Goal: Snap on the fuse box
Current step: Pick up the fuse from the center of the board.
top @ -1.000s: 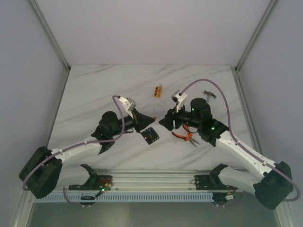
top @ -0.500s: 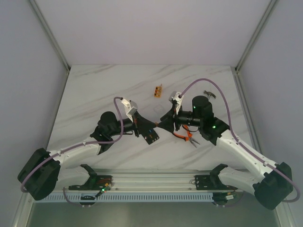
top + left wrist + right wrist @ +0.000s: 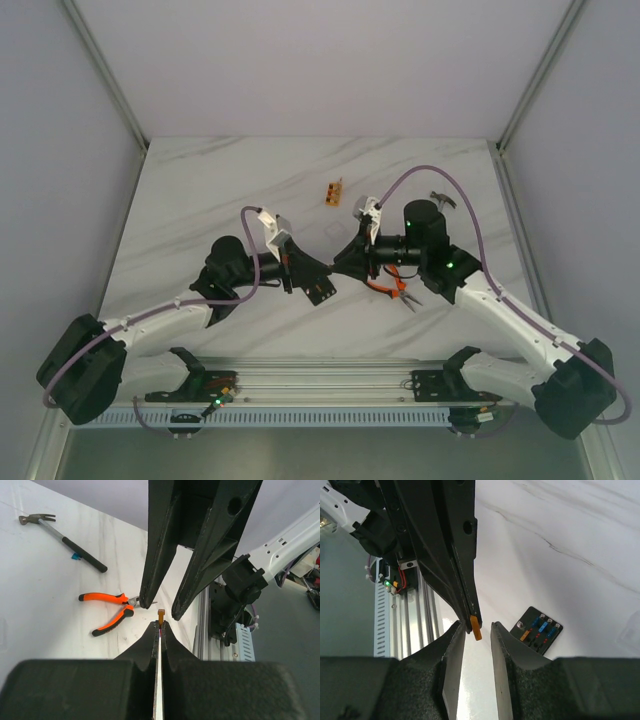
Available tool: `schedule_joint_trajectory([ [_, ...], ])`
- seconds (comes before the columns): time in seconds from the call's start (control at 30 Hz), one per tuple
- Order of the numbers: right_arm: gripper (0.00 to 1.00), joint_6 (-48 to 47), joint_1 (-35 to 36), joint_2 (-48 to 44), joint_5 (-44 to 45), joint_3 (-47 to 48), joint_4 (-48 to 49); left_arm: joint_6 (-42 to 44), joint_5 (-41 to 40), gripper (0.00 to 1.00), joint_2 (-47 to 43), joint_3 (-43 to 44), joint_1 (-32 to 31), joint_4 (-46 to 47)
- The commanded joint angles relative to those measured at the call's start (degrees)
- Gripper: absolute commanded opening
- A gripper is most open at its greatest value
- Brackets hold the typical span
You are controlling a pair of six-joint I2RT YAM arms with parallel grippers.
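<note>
Both hands meet tip to tip above the middle of the counter (image 3: 200, 200). The left hand (image 3: 160, 625) is pinched fully together on 1 small orange fuse (image 3: 161, 614), which sticks out past its fingertips. The right hand (image 3: 477, 625) faces it head-on with its 2 fingers partly apart, 1 on each side of the fuse. A gap shows on both sides, so it has hold of nothing yet.

The fuse box (image 3: 538, 630) lies flat on the counter with its top face up, showing blue, orange and red fuses. In the top view it sits directly under the left hand's tip, a little toward the arm bases, with its edges skewed to the counter's near edge. From the right hand it lies down and off to one side, clear of the fingers.

The left hand is the nearer of the 2 to the box, and it carries the fuse. Whichever hand ends up with the fuse, the coming move looks to be a short drop toward the near edge, with the fuse's blades turned to line up with the skewed box.

The orange-handled pliers (image 3: 107, 612) and the hammer (image 3: 62, 537) lie well apart from it.
</note>
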Motion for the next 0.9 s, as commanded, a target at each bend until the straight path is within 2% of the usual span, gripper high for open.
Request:
schedule_joint_trajectory([
  [0.0, 0.33, -1.2, -0.3, 0.8, -3.1, 2.7, -0.7, 1.1, 2.9, 0.0, -1.3, 0.5, -0.4, 3.4],
  [0.13, 0.29, -1.4, -0.3, 0.9, -3.9, 2.7, -0.8, 1.1, 3.4, 0.0, -1.4, 0.7, -0.6, 3.7],
  [0.3, 0.17, -1.7, -0.4, 1.0, -4.9, 2.8, -0.8, 1.1, 4.2, 0.0, -1.3, 0.9, -0.9, 3.7],
  [0.47, 0.0, -1.7, -0.4, 1.3, -4.9, 2.8, -1.1, 0.8, 2.1, 0.0, -1.8, 0.3, -0.9, 3.6],
  [0.6, 0.0, -1.1, -0.4, 1.2, -0.4, 2.5, -2.0, -0.2, -3.5, 0.09, -1.9, -0.6, -0.9, 2.0],
  [0.77, 0.0, 1.9, -0.3, 1.0, 8.1, 0.6, -2.3, -4.0, -14.0, 0.41, -3.4, -3.2, -0.9, 0.0],
  [0.87, 0.0, 4.1, 0.2, 1.7, 14.0, -0.2, -2.9, -7.0, -22.9, 0.54, -5.8, -5.6, -0.9, -2.4],
])
